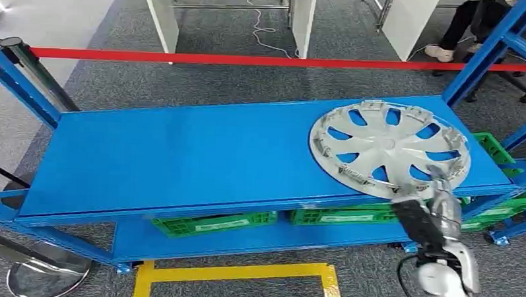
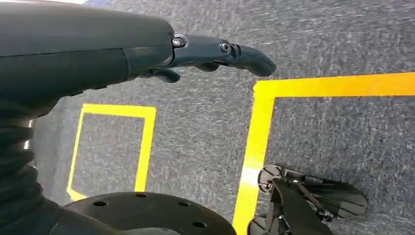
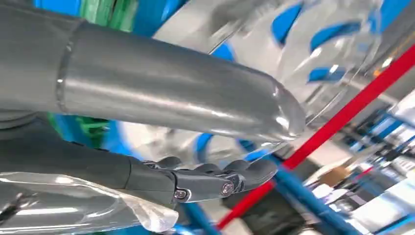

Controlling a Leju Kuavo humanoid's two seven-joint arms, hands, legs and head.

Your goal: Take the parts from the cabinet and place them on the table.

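Note:
A silver hubcap (image 1: pixel 389 146) lies flat at the right end of the blue shelf (image 1: pixel 181 152), its near rim jutting past the shelf's front edge. My right hand (image 1: pixel 435 206) reaches up to that near rim. In the right wrist view the thick thumb (image 3: pixel 171 93) lies over the blurred hubcap (image 3: pixel 254 29) and the dark fingers (image 3: pixel 215 178) curl under its rim, so the hand is around the edge but not gripping it. My left hand (image 2: pixel 147 54) hangs over the grey carpet, fingers stretched out and holding nothing.
Green crates (image 1: pixel 211 224) sit on the lower shelf. A red barrier tape (image 1: pixel 250 59) runs behind the rack, with a chrome stanchion (image 1: pixel 32 74) at the left. Yellow floor tape (image 1: pixel 236 273) marks the carpet in front. A seated person (image 1: pixel 463 23) is at the back right.

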